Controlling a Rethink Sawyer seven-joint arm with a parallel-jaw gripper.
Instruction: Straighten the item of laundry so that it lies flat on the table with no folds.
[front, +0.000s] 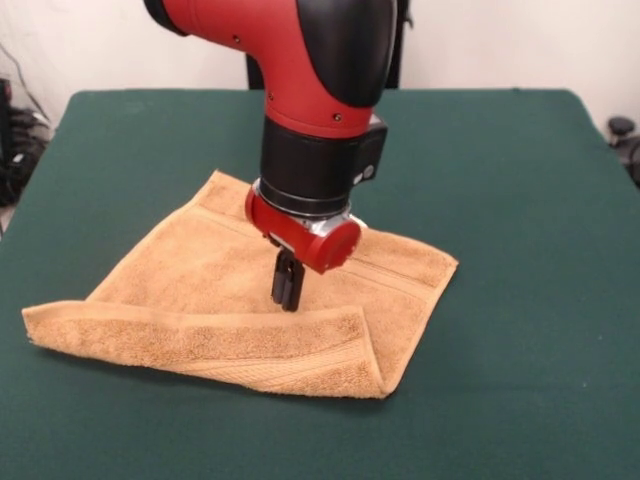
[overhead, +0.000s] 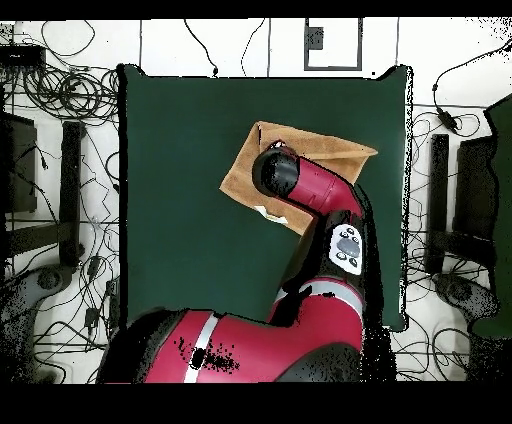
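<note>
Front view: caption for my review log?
Gripper shut, tips down on the towel, whose near edge is folded over, on the table.

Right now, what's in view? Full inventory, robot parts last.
towel: 1, orange-tan, middle of the table, near edge folded back over itself in the front view, so not flat.
table: 1, dark green top, under the towel.
cables: many, black, on the white floor around the table in the overhead view.
arm: 1, red and black, coming down over the towel.
claw: 1, black, fingers together, tips at the towel just behind the folded strip; no cloth visibly pinched.
</note>
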